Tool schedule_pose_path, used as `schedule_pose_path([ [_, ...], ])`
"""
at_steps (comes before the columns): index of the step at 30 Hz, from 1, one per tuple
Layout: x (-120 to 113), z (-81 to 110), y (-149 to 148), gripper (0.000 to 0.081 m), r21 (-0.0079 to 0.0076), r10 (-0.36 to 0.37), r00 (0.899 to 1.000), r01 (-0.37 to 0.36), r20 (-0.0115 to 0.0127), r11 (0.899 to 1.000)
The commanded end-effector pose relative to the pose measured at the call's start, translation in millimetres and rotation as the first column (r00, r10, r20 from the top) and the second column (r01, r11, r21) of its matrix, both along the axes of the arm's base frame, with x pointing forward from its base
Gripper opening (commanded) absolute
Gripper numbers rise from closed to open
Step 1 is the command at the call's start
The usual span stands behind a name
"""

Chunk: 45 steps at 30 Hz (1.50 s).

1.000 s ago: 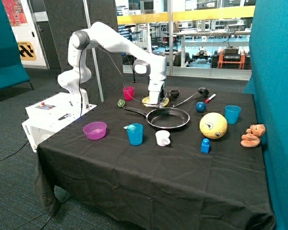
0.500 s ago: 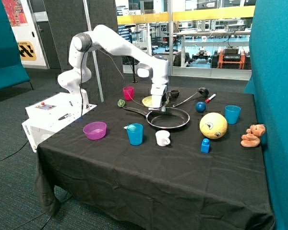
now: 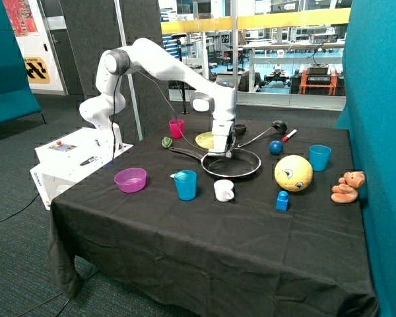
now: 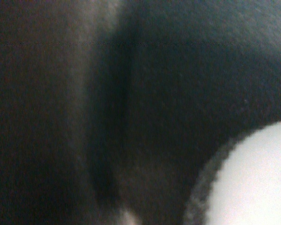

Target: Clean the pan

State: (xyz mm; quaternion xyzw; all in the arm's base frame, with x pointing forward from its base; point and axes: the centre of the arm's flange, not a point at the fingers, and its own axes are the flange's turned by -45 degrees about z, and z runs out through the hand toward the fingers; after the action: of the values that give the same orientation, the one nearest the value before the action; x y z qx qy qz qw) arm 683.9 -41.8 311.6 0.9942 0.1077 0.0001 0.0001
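Note:
The black frying pan (image 3: 241, 166) with a metallic rim lies in the middle of the black-clothed table, and its long thin handle (image 3: 185, 152) points toward a small green object (image 3: 165, 141). My gripper (image 3: 220, 153) is down at the pan's far rim, on the side next to the yellow plate (image 3: 204, 139). Its tips are hidden against the pan in the outside view. The wrist view is filled by a dark blurred surface with a pale blurred shape (image 4: 253, 183) at one corner; I cannot tell what it is.
A black ladle (image 3: 278, 125), small black cup (image 3: 240, 129), red marker (image 3: 289, 135) and pink cup (image 3: 177, 127) stand behind the pan. A blue cup (image 3: 185, 184), white cup (image 3: 223, 190) and purple bowl (image 3: 131, 179) sit in front. A yellow ball (image 3: 294, 173), blue ball (image 3: 276, 147) and teddy (image 3: 347, 187) lie beside it.
My gripper has moved from over the yellow plate toward the pan and come down at the pan's far rim. Nothing else on the table has moved.

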Motion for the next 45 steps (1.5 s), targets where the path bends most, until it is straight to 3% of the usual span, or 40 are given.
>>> schedule_pose_path([
  [1, 11, -11.3, 11, 0.0, 0.0003, 0.033, 0.999, -0.033, -0.0003, 0.999],
  [14, 25, -25.1, 27, 0.0, 0.0003, 0.071, 0.997, -0.071, -0.0003, 0.997],
  [27, 46, -25.9, 32, 0.0, 0.0003, 0.068, 0.998, -0.068, -0.0003, 0.998],
  [34, 62, -15.7, 14, 0.0, 0.0003, 0.035, 0.999, -0.035, -0.0003, 0.999],
  [45, 53, -8.9, -9, 0.0, 0.0003, 0.002, 1.0, -0.002, -0.0003, 1.0],
])
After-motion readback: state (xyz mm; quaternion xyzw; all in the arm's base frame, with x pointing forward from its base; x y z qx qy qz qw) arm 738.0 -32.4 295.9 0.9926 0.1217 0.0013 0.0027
